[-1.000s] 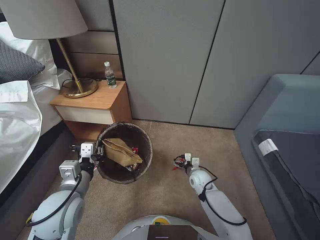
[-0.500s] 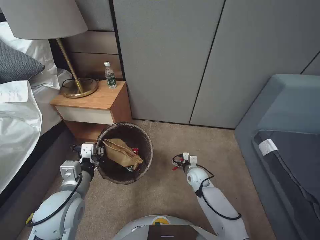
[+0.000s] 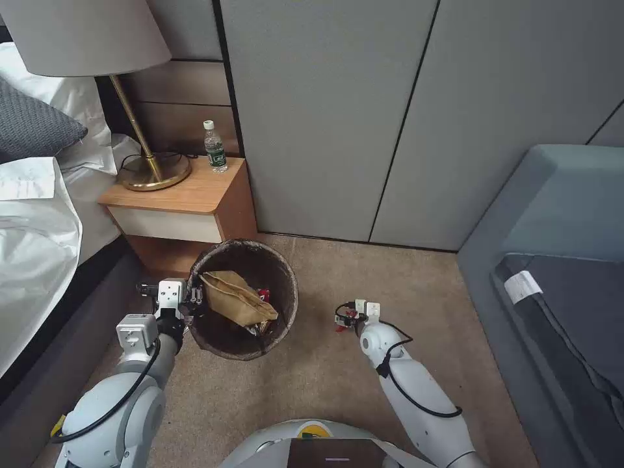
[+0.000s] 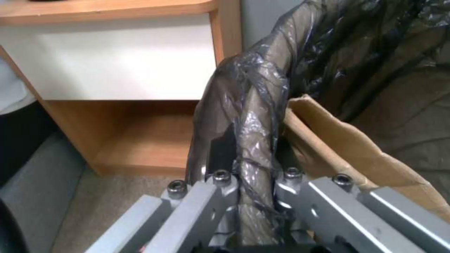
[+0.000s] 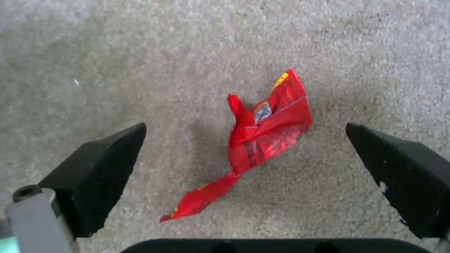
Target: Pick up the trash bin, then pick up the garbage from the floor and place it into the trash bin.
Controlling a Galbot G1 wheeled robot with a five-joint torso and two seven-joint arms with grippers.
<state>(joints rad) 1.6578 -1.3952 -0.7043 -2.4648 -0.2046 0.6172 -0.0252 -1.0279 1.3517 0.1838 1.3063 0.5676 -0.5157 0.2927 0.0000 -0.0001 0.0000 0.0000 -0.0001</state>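
- The trash bin (image 3: 244, 299) is gripped at its bag-lined rim by the left claw (image 4: 251, 182), near the nightstand (image 3: 182, 208).
- A brown paper bag (image 3: 235, 298) and a few scraps already lie inside it.
- The right claw (image 5: 244, 175) is spread wide above a red wrapper (image 5: 262, 137) on the carpet (image 3: 325, 370); it is not yet grasped.

Bedroom, hotel-like. Bed (image 3: 32, 214) with white sheets and grey pillow (image 3: 32, 127) at 9 to 10 o'clock; wooden nightstand (image 3: 188, 201) at 11 o'clock bearing brass lamp (image 3: 140, 130) with pale shade and water bottle (image 3: 214, 147). Grey panelled wall (image 3: 390, 117) at 12 o'clock. Grey-blue upholstered sofa (image 3: 559, 214) at 3 o'clock. Beige carpet (image 3: 390, 273) underfoot
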